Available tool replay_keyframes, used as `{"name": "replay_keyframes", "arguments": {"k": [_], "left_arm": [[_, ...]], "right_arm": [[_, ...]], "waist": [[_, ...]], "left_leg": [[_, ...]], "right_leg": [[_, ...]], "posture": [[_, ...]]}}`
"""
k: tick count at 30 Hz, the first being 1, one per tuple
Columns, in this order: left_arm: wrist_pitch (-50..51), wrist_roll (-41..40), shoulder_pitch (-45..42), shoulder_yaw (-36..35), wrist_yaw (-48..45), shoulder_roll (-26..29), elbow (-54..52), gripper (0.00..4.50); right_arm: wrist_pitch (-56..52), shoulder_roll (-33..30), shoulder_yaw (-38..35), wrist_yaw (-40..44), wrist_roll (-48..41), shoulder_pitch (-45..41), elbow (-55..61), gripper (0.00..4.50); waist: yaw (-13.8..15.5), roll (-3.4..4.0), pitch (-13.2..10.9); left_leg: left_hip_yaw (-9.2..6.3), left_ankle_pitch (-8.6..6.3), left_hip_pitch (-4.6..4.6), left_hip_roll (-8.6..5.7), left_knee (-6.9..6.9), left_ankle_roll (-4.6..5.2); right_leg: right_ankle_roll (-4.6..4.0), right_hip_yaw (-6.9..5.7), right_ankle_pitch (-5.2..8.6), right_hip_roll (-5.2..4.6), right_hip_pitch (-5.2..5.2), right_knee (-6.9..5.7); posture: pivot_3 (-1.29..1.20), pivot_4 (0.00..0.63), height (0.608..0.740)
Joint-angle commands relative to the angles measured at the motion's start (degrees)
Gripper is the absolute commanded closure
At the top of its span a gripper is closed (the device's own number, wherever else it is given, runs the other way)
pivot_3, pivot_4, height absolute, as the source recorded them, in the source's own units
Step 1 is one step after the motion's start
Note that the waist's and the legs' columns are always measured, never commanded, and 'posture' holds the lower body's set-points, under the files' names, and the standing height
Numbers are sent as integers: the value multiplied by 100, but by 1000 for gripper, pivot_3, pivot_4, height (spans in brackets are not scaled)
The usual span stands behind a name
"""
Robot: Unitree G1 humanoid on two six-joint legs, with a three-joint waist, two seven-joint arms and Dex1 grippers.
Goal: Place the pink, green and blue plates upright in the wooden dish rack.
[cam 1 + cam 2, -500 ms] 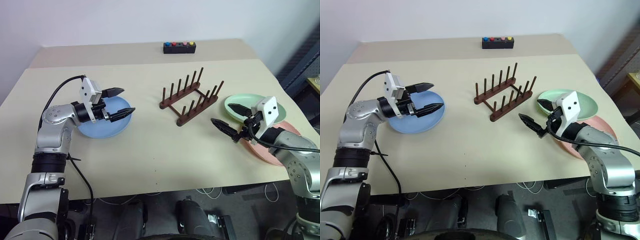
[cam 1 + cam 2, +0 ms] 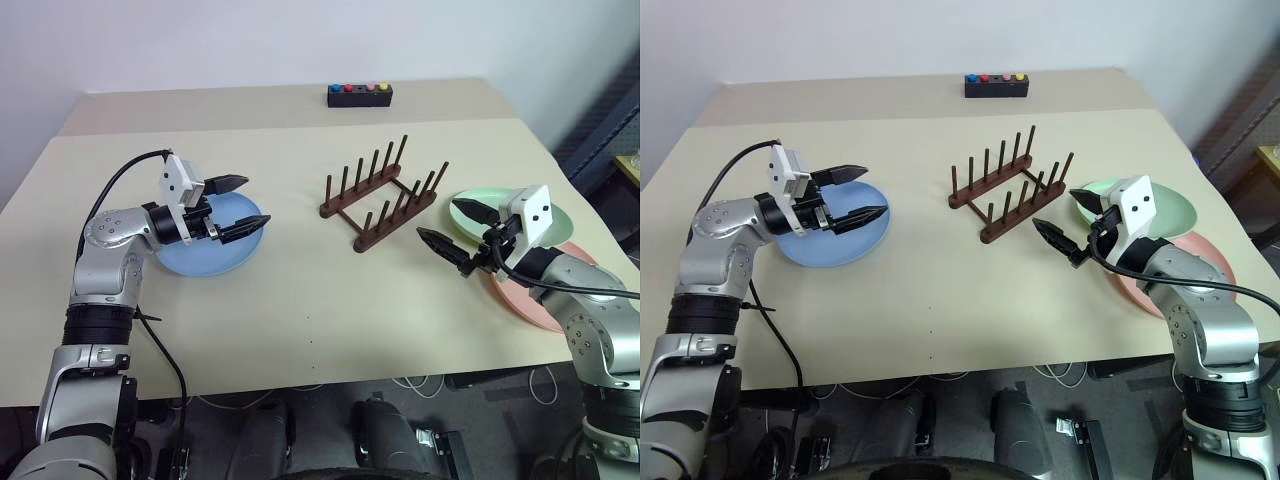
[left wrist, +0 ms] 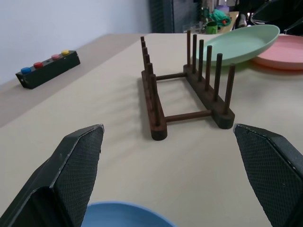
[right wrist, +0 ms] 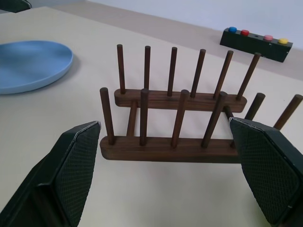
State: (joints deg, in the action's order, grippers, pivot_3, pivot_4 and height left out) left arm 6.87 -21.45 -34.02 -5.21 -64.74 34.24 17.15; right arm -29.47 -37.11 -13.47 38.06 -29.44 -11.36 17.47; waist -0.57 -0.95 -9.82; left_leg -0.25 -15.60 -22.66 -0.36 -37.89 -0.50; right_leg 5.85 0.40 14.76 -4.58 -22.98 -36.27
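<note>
The table (image 2: 300, 300) carries the empty wooden dish rack (image 2: 383, 193) at its centre. The blue plate (image 2: 212, 240) lies flat on the left, the green plate (image 2: 470, 208) overlaps the pink plate (image 2: 520, 300) on the right. The right gripper (image 2: 458, 232), jaws wide and empty, has edged closer to the rack. The left gripper (image 2: 238, 206) stays over the blue plate, jaws apart and empty.

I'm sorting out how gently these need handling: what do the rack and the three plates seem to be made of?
The wooden dish rack looks like dark reddish-brown stained wood: round pegs set in two rails, low sheen. The blue plate, green plate and pink plate have a smooth matte finish with no glare; that could be plastic, melamine or matte-glazed ceramic, and the look alone does not settle it.
</note>
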Motion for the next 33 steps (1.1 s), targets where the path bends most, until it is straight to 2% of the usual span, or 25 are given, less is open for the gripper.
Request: {"name": "replay_keyframes", "arguments": {"k": [1, 9, 19, 22, 27, 33], "left_arm": [[-46, -6, -56, 13, 24, -1, -241, 0], [3, -30, 86, 75, 39, -51, -433, 0], [635, -204, 338, 267, -139, -41, -888, 0], [955, 18, 384, 747, 225, -465, -1184, 0], [1736, 364, 316, 1288, 1330, -1281, -1502, 0], [2042, 904, 400, 1799, 2287, -1871, -1631, 0]], "right_arm": [[183, -24, -111, 2, 46, -66, 21, 56], [224, -40, -115, 23, 74, -89, -50, 56], [178, 30, -113, -40, 52, -14, 65, 56], [237, -6, -152, -32, 94, 72, 91, 56], [264, -4, -235, -100, 98, 212, 185, 56], [279, 39, -297, -200, 71, 365, 309, 56]], "waist": [[2, 0, 0], [-6, 0, 0], [4, 0, 0], [20, 0, 0], [93, 0, 0], [94, 1, 0]], "left_leg": [[0, 0, 0, 0, 0, 0], [0, 0, 0, 0, 0, 0], [0, 0, 1, 1, -1, 0], [-1, 0, 1, 1, -1, 0], [0, -4, -2, -2, -10, 7], [-1, -4, 2, 2, -9, 6]], "right_leg": [[0, 0, 0, 0, 0, 0], [0, 0, 0, 0, 0, 0], [-3, 1, -1, -1, 1, 0], [-3, 1, -1, -1, 3, 1], [4, 3, -5, -3, 10, 8], [5, 5, -5, 6, 9, 3]], "posture": [[0, 150, 740], [0, 150, 740], [0, 150, 740], [0, 150, 740], [0, 150, 740], [0, 150, 740]]}}
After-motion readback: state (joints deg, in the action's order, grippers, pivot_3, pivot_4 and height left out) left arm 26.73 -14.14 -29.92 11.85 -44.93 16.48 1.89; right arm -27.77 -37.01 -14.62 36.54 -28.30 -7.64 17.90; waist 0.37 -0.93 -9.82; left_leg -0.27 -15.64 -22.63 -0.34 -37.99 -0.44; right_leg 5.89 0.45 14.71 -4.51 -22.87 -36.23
